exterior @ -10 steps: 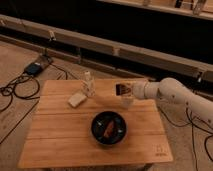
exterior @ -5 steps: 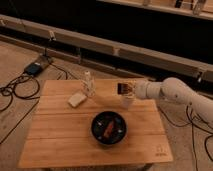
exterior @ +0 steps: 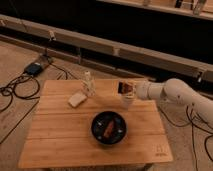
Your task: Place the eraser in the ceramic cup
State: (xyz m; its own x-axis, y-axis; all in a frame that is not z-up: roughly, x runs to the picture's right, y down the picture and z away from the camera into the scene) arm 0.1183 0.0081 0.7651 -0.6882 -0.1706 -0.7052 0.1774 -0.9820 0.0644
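The desk (exterior: 60, 140) is a rectangle of pale wood planks with visible grain lines running along its length. The ceramic cup (exterior: 128, 102), small, round, off-white and smooth-walled, stands upright toward the right part of the far edge. Directly above it hangs the tool (exterior: 127, 88), a dark boxy end on a rounded, glossy white arm (exterior: 172, 91) that reaches in from the right side; whether it is apart or together cannot be told. A pale flat block, likely the eraser (exterior: 76, 99), lies toward the far left corner. Just beside it stands a slim clear bottle (exterior: 88, 82). Near the front middle sits a wide black bowl (exterior: 108, 128) with reddish-brown contents. The floor is light and dull, with dark cables (exterior: 17, 92) looping left of the desk, and long pale rails cross the dark background.
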